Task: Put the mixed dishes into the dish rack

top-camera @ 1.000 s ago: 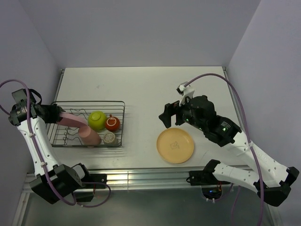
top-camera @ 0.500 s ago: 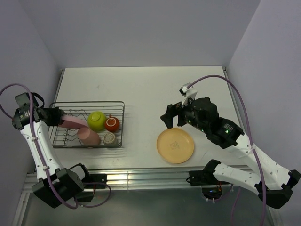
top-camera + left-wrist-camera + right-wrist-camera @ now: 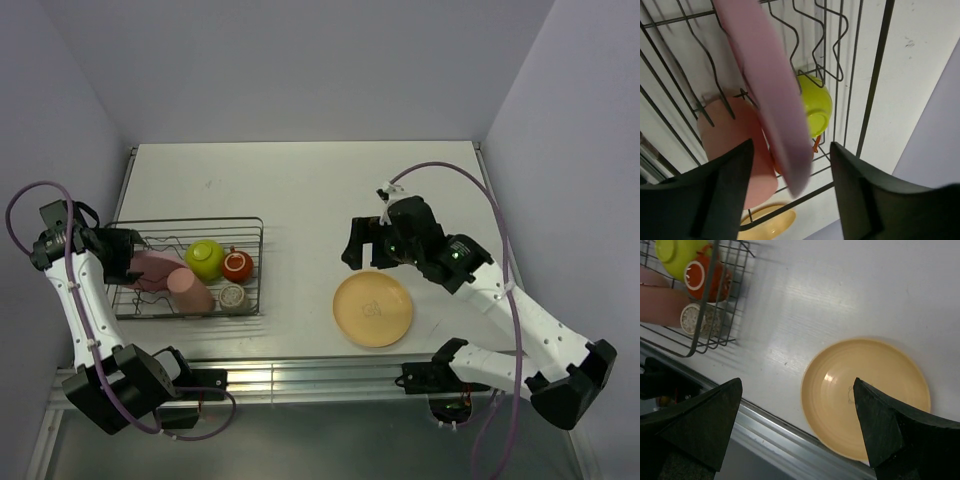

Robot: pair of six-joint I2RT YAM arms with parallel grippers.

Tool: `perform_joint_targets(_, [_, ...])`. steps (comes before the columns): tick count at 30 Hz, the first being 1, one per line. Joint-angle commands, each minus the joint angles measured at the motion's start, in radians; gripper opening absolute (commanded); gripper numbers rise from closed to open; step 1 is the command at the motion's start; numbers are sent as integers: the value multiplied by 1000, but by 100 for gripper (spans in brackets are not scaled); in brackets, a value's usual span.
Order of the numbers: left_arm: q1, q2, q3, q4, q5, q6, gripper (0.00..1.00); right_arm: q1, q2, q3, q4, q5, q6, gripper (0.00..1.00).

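The dish rack (image 3: 255, 262) stands at the table's left. Inside it the pink plate (image 3: 150, 270) leans among the wire dividers, next to the salmon-pink cup (image 3: 190, 291), the lime-green bowl (image 3: 205, 258), the red-orange mug (image 3: 237, 265) and the tiny beige cup (image 3: 232, 295). My left gripper (image 3: 122, 256) is open at the rack's left end. In the left wrist view the pink plate (image 3: 765, 75) is blurred between the spread fingers (image 3: 725, 190), with a gap on each side. The yellow-orange plate (image 3: 373, 308) lies flat on the table. My right gripper (image 3: 360, 245) hovers open over that plate's far left edge (image 3: 870, 395).
A metal rail (image 3: 300, 372) runs along the table's near edge, just beyond the yellow-orange plate. White walls close in the table at the back and on both sides. The right wrist view shows the rack's corner (image 3: 715, 290) at its upper left.
My left gripper has opened and let go of the pink plate, which has sunk lower into the rack. The left arm came down a little. The right arm shifted slightly.
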Motion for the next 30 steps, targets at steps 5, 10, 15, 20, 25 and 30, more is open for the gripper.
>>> perform_joint_targets(5, [1, 19, 9, -47, 12, 41, 88, -202, 41, -61, -154, -51, 141, 100])
perform_joint_targets(10, [1, 26, 58, -72, 30, 41, 95, -387, 69, -121, -264, -83, 157, 98])
perform_joint_targets(15, [1, 30, 153, -103, 101, 31, 99, -406, 28, -211, -293, -106, 215, 96])
perform_joint_targets(20, [2, 40, 277, -142, 191, 23, 99, -406, -18, -341, -278, -121, 267, 93])
perform_joint_targets(25, [-1, 60, 420, -207, 328, 49, 99, -408, -73, -507, -227, -146, 353, 90])
perform_joint_targets(30, [-46, 45, 442, -196, 429, 44, 99, -406, -40, -604, -132, -151, 384, 82])
